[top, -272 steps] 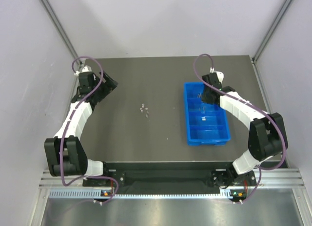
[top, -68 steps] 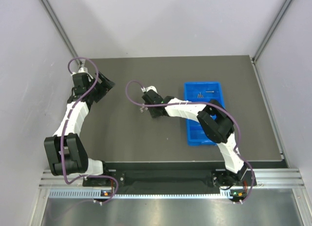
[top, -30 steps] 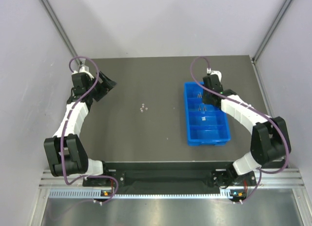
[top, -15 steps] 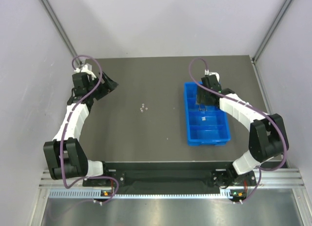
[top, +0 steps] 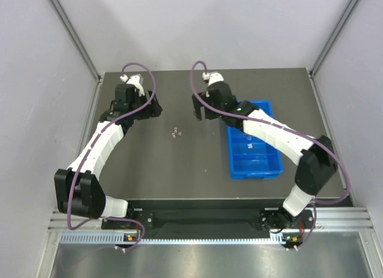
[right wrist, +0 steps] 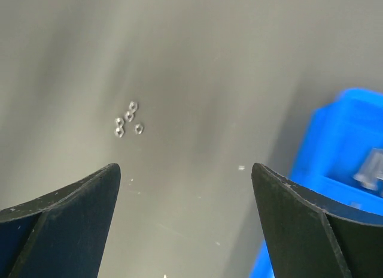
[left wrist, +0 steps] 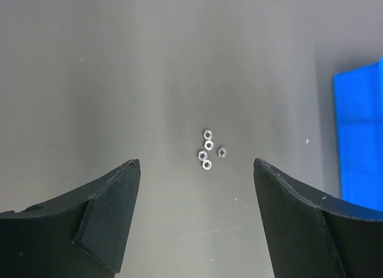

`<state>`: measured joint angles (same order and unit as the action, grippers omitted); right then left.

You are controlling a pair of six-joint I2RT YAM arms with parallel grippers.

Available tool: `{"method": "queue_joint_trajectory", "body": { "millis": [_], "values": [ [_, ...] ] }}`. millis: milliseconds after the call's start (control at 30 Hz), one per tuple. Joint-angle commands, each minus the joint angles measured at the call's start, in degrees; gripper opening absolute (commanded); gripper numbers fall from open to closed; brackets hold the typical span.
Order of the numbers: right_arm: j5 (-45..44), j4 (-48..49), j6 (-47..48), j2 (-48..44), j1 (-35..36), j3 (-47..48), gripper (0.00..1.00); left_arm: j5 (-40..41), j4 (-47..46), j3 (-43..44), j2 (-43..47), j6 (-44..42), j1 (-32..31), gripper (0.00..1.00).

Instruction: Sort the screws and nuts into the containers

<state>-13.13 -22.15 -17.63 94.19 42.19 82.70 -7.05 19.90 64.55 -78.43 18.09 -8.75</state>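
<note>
Several tiny silvery nuts (top: pixel 176 133) lie in a tight cluster on the dark table, between my two grippers. The left gripper (top: pixel 151 107) hangs to their upper left, open and empty. In the left wrist view the nuts (left wrist: pixel 209 149) sit just beyond the open gripper (left wrist: pixel 196 164). The right gripper (top: pixel 200 112) hangs to their upper right, also open and empty. Its wrist view shows the nuts (right wrist: pixel 127 118) ahead at the left, beyond the gripper (right wrist: pixel 184 167). The blue container tray (top: pixel 272 161) lies to the right, with small screws (top: pixel 249 145) in a compartment. My right arm covers its far end.
The tray's edge (left wrist: pixel 359 146) shows at the right of the left wrist view, and its corner (right wrist: pixel 335 146) at the right of the right wrist view. Grey walls with metal posts close in the table on three sides.
The right gripper opened over the tray, then swung left off it towards the nuts. The left arm swung right from the far left corner towards the nuts.
</note>
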Motion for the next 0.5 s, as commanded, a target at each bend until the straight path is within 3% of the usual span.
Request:
{"method": "queue_joint_trajectory", "body": {
  "millis": [0,233,467],
  "values": [
    [3.54,2.81,-0.30,8.17,3.76,2.46,0.90,5.46,3.74,3.29,-1.28,-3.32,-1.35,0.81],
    [0.82,-0.08,1.89,23.74,7.99,15.36,0.80,18.54,3.92,2.95,1.79,-1.92,-1.09,0.83],
    [-0.50,-0.35,2.07,31.22,8.87,21.10,0.72,21.64,1.37,0.67,6.45,-0.42,0.14,0.87]
  ]
}}
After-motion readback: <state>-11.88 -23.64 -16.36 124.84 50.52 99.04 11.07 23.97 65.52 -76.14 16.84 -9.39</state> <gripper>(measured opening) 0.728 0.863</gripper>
